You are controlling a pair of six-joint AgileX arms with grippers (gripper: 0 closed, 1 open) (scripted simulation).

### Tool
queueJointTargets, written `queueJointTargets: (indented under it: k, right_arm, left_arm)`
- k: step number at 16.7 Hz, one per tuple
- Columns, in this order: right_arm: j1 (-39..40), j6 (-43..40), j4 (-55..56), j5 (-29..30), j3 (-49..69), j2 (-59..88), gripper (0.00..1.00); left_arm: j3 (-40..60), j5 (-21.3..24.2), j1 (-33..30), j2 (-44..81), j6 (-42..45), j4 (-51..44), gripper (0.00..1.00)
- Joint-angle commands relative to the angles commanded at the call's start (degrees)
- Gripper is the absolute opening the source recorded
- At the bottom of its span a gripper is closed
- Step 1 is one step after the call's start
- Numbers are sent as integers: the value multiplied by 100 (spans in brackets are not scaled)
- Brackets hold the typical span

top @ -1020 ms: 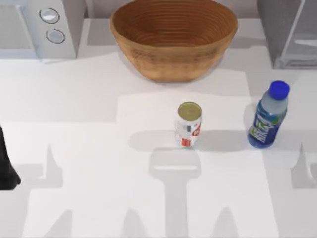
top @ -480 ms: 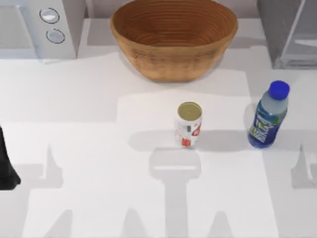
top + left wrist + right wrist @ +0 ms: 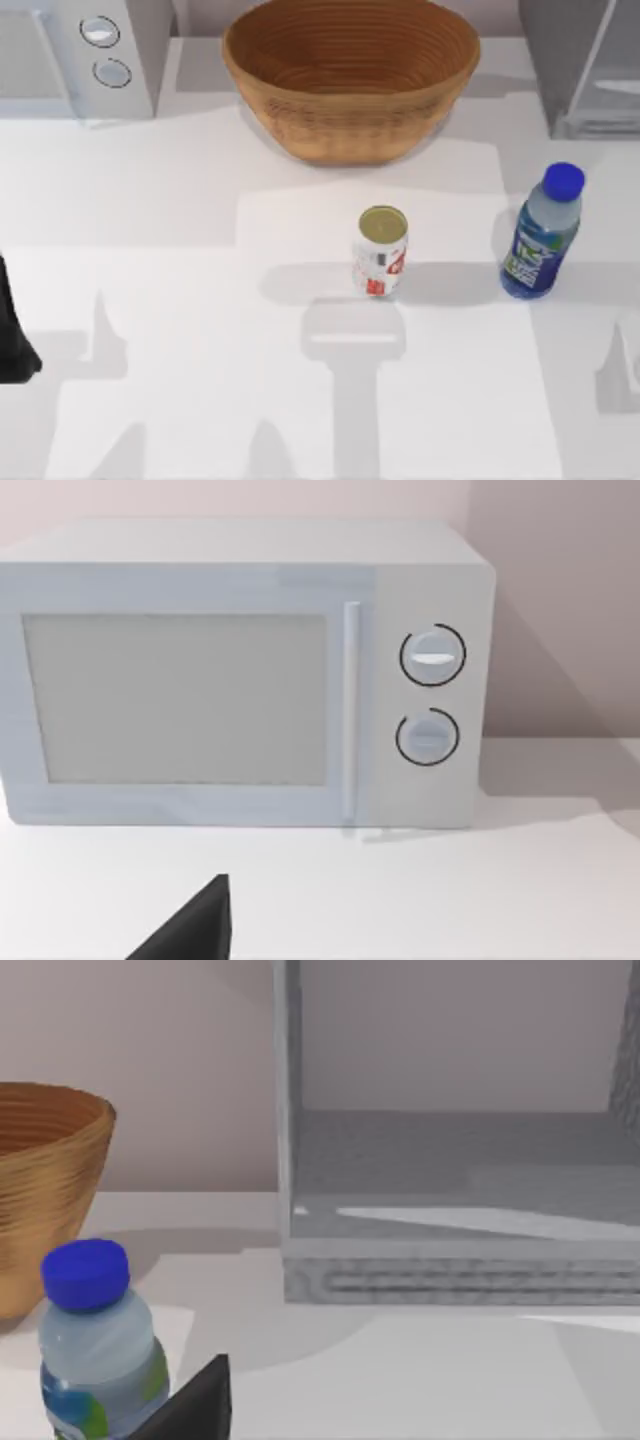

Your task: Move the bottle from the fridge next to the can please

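no readable text, can [image 3: 380, 252] red marks illegible, bottle [image 3: 540, 236] label green-white marks illegible, microwave [image 3: 240, 675] knobs unlabelled

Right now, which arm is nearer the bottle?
Right. The right wrist view looks at the bottle from close by, with the fridge behind it. The left arm sits at the table's far left edge, beyond the can, facing the microwave.

Bright, even light, soft shadows, maybe slight blur

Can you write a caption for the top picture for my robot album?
Bottle standing on the table, right of the can, outside the fridge.
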Motion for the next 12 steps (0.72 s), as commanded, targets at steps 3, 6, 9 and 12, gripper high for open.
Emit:
queueJointTargets:
  k: [3,6,9,12]
  right_arm:
    - [4,-4,-1605,-12,658,-811,100]
    - [1,-16,-3133,-16,1284,-1581,100]
    - [-7,-35,-4361,-14,1810,-2222,100]
    - [-15,-53,-5094,-11,2163,-2650,100]
  left_arm:
    - [0,0,0,0,0,0,100]
    - [0,0,0,0,0,0,100]
    - [0,0,0,0,0,0,100]
    - [0,0,0,0,0,0,100]
